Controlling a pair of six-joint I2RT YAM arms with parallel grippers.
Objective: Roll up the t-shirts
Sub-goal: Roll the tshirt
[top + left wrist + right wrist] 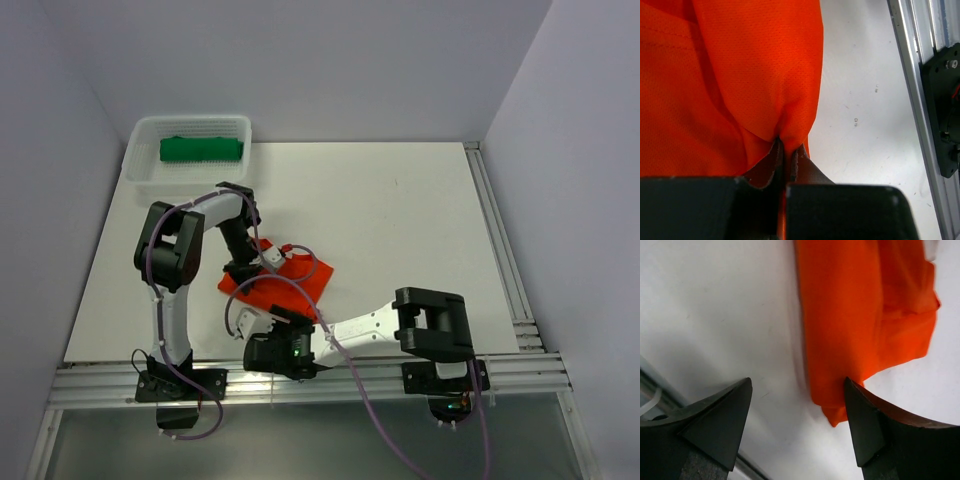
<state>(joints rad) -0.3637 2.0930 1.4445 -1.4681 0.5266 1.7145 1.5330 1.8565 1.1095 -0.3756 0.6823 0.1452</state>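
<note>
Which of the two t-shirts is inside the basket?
The green t-shirt, a compact bundle in the white mesh basket. The orange-red t-shirt lies outside it, pinched by the left gripper.

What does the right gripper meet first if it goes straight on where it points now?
Probably the table: the open right gripper aims at bare surface beside the orange-red t-shirt. The shirt's lower corner lies by one fingertip, so that finger may catch cloth first; depth is unclear.

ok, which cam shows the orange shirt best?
Top: the whole shirt, bar what the arms hide. Left wrist: just a fold pinched in shut jaws. Right wrist: one corner by the open jaws.
</note>
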